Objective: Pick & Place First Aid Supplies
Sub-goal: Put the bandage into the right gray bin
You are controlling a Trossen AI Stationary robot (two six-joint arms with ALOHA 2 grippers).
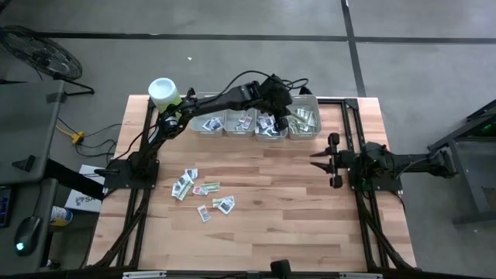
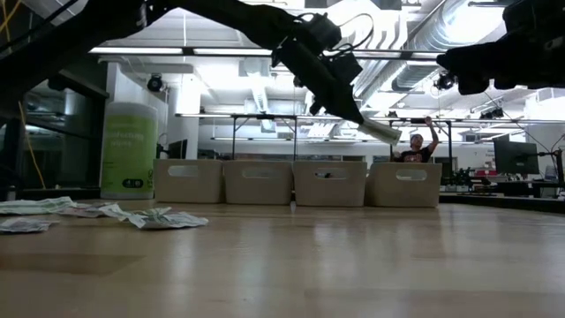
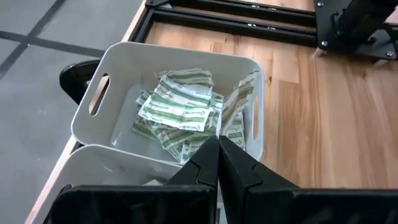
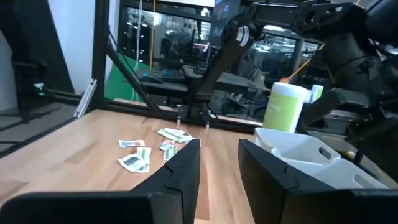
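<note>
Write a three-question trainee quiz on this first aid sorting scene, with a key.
1. True or false: the left tool grips a green-and-white strip above the row of bins.
2. How many grey bins stand in the row at the table's far edge?
3. The loose packets lie: A) in front of the left arm's base, B) under the right tool, C) inside the lime-green canister.

Key: 1 true; 2 four; 3 A. The right tool is moving, part open, holding nothing, at the table's right side.
</note>
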